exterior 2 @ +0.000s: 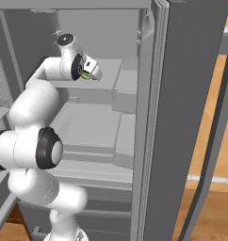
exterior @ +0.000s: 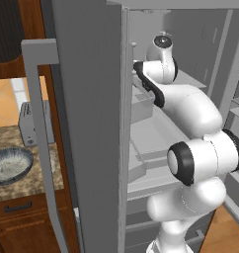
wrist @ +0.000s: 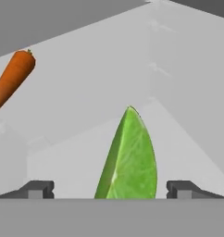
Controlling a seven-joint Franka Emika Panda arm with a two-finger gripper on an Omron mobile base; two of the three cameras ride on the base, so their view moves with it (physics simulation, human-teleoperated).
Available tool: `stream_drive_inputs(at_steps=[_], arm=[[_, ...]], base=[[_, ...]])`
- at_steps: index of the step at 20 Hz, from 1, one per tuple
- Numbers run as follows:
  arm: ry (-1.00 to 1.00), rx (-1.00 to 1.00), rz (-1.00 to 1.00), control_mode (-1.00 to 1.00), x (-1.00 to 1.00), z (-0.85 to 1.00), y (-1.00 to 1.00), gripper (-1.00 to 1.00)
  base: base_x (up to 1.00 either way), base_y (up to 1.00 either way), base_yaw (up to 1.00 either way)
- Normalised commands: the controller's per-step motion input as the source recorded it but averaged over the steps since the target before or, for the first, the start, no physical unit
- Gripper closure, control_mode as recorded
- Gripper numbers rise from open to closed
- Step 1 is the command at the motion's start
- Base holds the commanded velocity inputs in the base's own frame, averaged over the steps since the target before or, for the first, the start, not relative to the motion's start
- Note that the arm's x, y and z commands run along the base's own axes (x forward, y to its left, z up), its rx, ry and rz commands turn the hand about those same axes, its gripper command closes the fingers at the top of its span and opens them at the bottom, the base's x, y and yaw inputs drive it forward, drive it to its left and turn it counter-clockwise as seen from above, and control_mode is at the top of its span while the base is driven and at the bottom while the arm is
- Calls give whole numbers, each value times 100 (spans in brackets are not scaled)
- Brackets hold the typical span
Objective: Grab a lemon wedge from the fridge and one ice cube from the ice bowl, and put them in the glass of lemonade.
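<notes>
Inside the fridge [exterior 2: 191, 94], a green lemon wedge [wrist: 130, 159] stands at lower centre, long axis upright, tip pointing up, between the gripper [wrist: 111, 190]'s spread, empty fingers; a carrot [wrist: 12, 78] lies upper left.

Fridge shelf [wrist: 86, 83] — lime-green wedge [wrist: 130, 157], carrot [wrist: 12, 81]

Lemon wedge [wrist: 128, 159] on fridge [exterior: 87, 123] shelf, beside carrot [wrist: 12, 78]

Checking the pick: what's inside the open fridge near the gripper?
On a grey fridge shelf, a green wedge stands between the open gripper fingers, a carrot farther off. The wedge's base is hidden.
</notes>
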Motion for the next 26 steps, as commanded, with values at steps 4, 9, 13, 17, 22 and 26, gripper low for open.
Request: stream_drive_inputs(at_steps=[4,9,13,17,22,26], arm=[[5,0,-7,-100,0,-26,-11,100],[0,0,-1,-100,15,-9,-2,100],[0,0,0,-100,0,-7,0,100],[0,0,0,-100,-86,-24,-8,100],[0,0,9,-100,-100,-31,-39,100],[0,-1,35,-100,-100,-30,-15,100]], base=[[0,0,0],[0,0,0],[0,0,0],[0,0,0],[0,0,0],[0,0,0]])
